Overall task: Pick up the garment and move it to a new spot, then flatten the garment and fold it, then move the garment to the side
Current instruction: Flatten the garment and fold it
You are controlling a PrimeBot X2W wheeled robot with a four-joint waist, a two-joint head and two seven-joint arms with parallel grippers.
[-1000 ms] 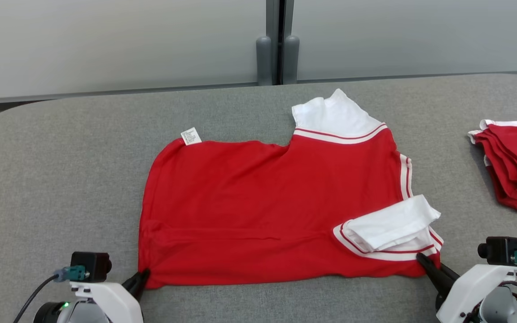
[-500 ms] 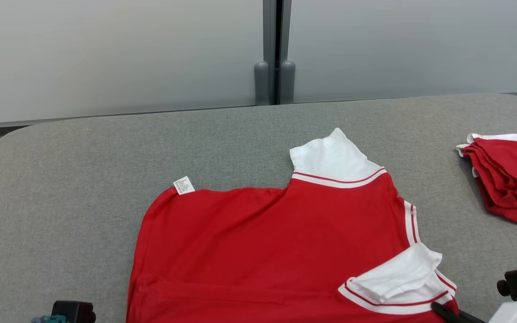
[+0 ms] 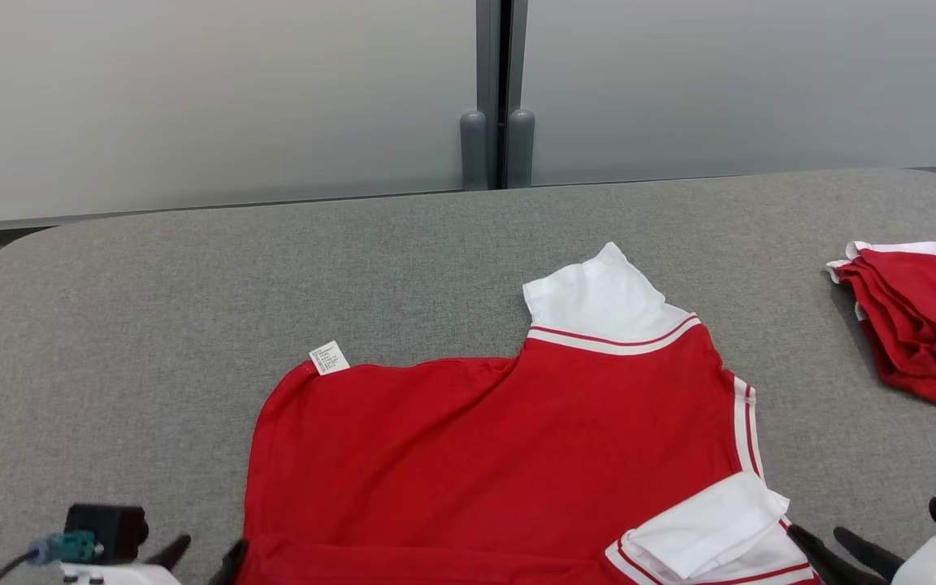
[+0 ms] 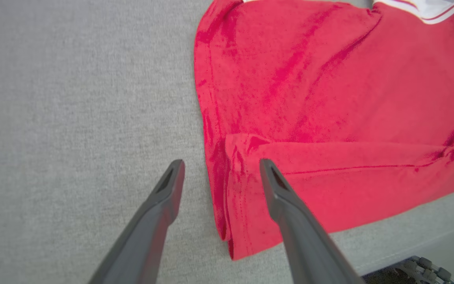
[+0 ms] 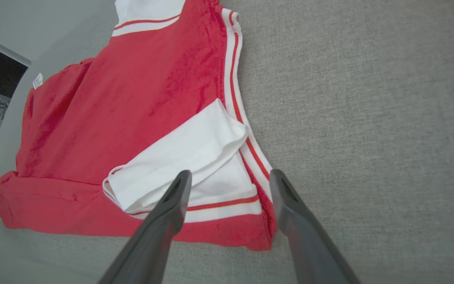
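A red garment with white sleeves and striped trim lies spread on the grey table, its near edge folded over. The left gripper is open at the garment's near left corner; in the left wrist view its fingers straddle the folded red hem without holding it. Beside the near right corner, the right gripper is open too. In the right wrist view it hovers over the folded white sleeve and striped cuff, gripping nothing.
A pile of folded red garments sits at the table's right edge. Grey wall panels with a post stand behind the table. The table's near edge runs just below the garment's hem.
Both grippers were shut on the garment's near corners and are now open, the cloth let go. The camera has tilted up, so the whole scene sits lower in the picture.
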